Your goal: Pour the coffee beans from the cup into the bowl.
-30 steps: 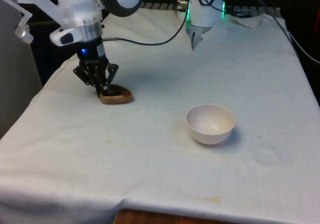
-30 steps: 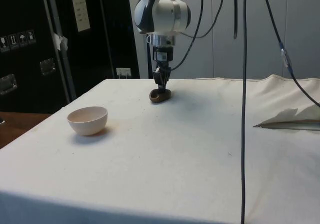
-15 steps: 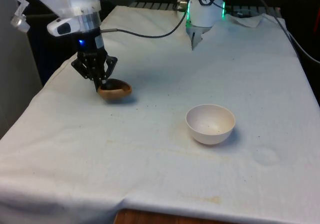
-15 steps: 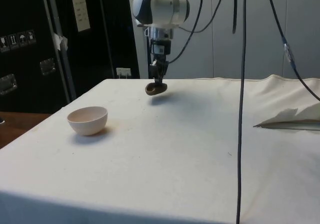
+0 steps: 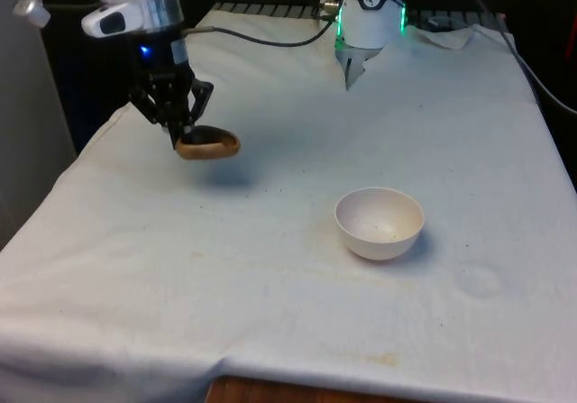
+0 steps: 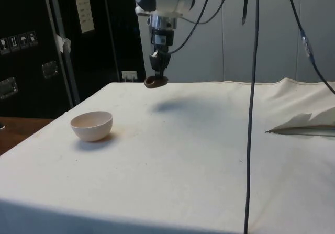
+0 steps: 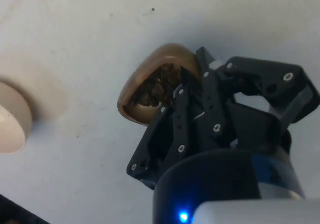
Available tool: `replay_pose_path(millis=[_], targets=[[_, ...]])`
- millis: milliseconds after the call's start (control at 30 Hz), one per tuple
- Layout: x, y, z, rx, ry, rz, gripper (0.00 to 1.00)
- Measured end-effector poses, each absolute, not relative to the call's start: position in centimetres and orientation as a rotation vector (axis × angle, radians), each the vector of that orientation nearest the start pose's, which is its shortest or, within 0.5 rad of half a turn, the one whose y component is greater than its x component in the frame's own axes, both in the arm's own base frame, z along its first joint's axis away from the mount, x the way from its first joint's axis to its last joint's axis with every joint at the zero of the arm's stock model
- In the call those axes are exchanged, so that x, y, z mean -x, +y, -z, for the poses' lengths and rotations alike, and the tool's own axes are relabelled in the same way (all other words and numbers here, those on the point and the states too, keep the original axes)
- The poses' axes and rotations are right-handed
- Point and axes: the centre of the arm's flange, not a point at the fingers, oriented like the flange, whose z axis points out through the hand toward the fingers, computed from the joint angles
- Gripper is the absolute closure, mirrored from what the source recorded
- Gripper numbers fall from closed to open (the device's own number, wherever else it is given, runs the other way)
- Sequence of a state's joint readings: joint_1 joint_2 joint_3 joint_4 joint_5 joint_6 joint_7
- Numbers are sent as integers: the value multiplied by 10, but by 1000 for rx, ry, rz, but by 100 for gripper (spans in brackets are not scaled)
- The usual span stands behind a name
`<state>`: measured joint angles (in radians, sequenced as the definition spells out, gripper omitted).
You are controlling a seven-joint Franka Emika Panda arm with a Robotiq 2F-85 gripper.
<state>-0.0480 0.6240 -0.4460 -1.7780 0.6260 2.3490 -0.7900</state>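
Observation:
A small brown cup [image 5: 208, 144] holding dark coffee beans [image 7: 156, 87] hangs in the air above the cloth at the front view's left. My gripper [image 5: 183, 135] is shut on the cup's rim and holds it roughly level. In the side view the cup [image 6: 156, 81] and gripper [image 6: 158, 76] sit well above the table, over a soft shadow. The white bowl [image 5: 380, 224] stands on the cloth, towards the front view's right of the cup and nearer the camera. The bowl [image 6: 92, 125] looks empty, and its rim [image 7: 11, 124] shows in the wrist view.
White cloth [image 5: 297, 313] covers the whole table. A rumpled fold of cloth [image 6: 306, 125] lies at the side view's right. A black cable [image 6: 251, 108] hangs down in the side view. The robot's base [image 5: 367, 20] stands at the far end.
The gripper has lifted the cup off the cloth and carried it higher. The bowl has not moved.

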Motion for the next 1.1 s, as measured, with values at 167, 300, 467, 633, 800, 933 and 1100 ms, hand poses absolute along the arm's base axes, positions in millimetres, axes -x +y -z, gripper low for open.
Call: replay_pose_path(millis=[167, 300, 467, 633, 800, 933, 1100], targets=[[-600, -277, -252, 2994, 96, 248, 100], [-603, -272, -265, 2998, 95, 259, 100], [-606, -268, -273, 3003, 94, 265, 100], [-611, -258, -288, 3016, 88, 277, 100], [-615, -250, -300, 3029, 84, 284, 100], [-618, -243, -308, 3039, 83, 286, 100], [-621, -235, -315, 3046, 84, 291, 100]])
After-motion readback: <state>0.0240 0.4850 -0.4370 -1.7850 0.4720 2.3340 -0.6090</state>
